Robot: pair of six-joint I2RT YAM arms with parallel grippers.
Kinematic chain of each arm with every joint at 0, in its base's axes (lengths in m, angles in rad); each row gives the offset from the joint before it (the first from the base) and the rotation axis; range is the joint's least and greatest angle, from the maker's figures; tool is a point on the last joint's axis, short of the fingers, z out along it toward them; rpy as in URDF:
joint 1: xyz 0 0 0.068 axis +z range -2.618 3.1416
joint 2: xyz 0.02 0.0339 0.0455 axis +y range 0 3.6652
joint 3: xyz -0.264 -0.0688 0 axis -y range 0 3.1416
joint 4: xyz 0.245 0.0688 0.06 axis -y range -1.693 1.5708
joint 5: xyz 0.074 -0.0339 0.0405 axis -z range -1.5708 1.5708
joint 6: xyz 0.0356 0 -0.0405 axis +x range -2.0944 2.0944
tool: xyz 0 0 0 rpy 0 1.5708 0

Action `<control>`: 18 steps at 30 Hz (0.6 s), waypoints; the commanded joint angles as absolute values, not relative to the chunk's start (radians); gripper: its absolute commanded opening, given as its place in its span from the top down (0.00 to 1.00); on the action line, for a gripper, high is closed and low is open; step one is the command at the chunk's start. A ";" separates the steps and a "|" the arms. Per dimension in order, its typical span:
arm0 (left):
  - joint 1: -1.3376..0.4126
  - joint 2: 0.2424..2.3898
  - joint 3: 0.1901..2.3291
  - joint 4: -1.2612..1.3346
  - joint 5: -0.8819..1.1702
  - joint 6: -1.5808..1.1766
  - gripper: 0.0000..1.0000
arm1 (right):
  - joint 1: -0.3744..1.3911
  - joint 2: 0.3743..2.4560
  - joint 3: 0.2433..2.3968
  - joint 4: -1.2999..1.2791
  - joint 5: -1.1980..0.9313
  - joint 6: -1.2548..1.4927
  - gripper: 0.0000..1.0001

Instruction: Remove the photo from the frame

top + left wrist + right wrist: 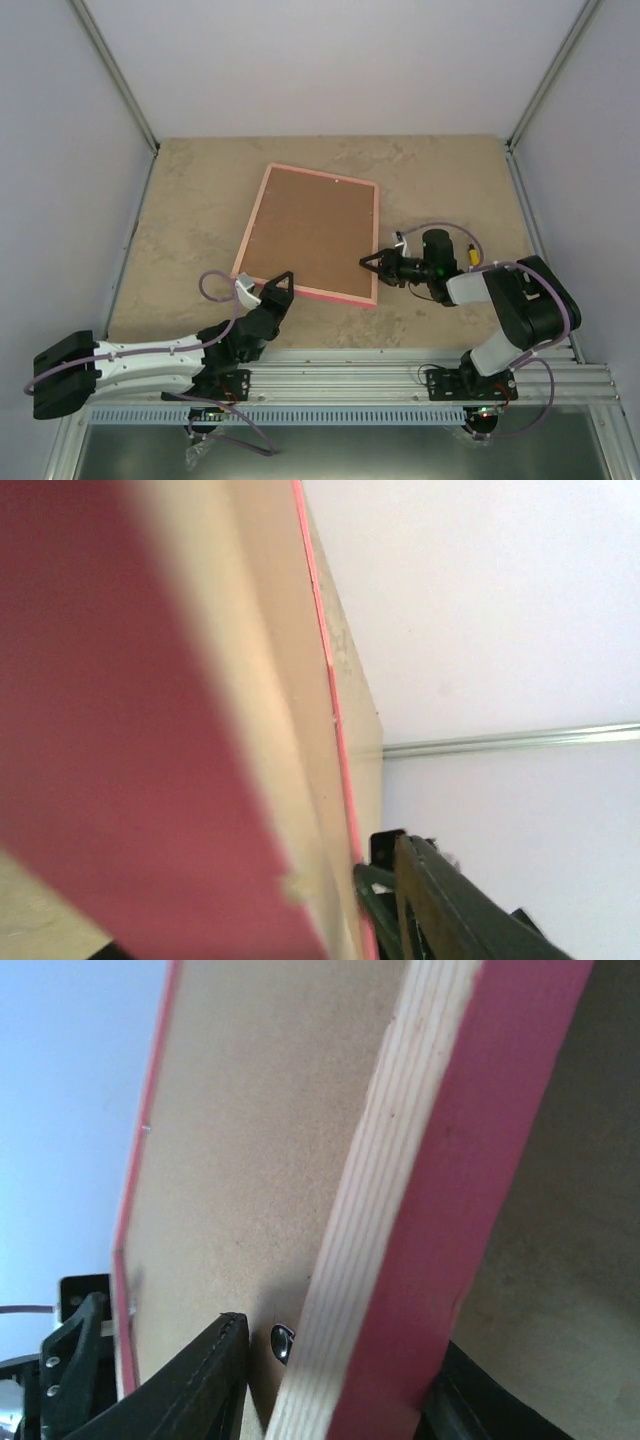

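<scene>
Since the frame [310, 235] lies back-up in the middle of the worktop [180, 200], the photo unseen and presumably beneath its back, the right jaws, half-spread astride the 4 o'clock rail but not clearly pinching, should clamp squarely. The left jaws at the 7 o'clock corner, grip untellable, should steady it.

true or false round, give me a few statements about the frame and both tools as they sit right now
1. The frame lies with its brown back facing up. True.
2. The photo lies loose beside the frame. False: no photo is in view; only the frame lies on the table.
3. The right tool straddles the frame's right rail. True.
4. The left tool is at the frame's far corner. False: it is at the near left corner.
5. The frame's rim is blue. False: it is pink.
</scene>
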State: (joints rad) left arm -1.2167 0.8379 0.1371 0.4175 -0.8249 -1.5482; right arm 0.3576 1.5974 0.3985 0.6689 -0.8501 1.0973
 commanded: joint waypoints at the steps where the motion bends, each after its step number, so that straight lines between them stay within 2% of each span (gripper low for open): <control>1: -1.224 0.800 0.122 0.421 -0.802 -1.594 0.56 | 0.339 1.598 0.446 0.624 -0.879 1.003 0.81; 4: -1.224 0.774 0.114 0.375 -0.809 -1.621 0.42 | 0.313 1.587 0.464 0.577 -0.892 0.968 0.85; 9: -1.224 0.753 0.089 0.343 -0.798 -1.674 0.27 | 0.260 1.579 0.488 0.511 -0.917 0.917 0.87; 14: -1.223 0.722 0.079 0.261 -0.769 -1.707 0.17 | 0.199 1.577 0.528 0.415 -0.939 0.847 0.87; 18: -1.223 0.655 0.094 0.112 -0.749 -1.697 0.14 | 0.140 1.571 0.568 0.294 -0.937 0.754 0.87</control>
State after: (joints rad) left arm -1.2304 0.7208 0.0761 0.2188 -0.7177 -1.7031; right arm 0.1894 1.5906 0.5068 0.3519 -0.9428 0.9829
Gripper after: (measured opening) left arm 0.850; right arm 0.233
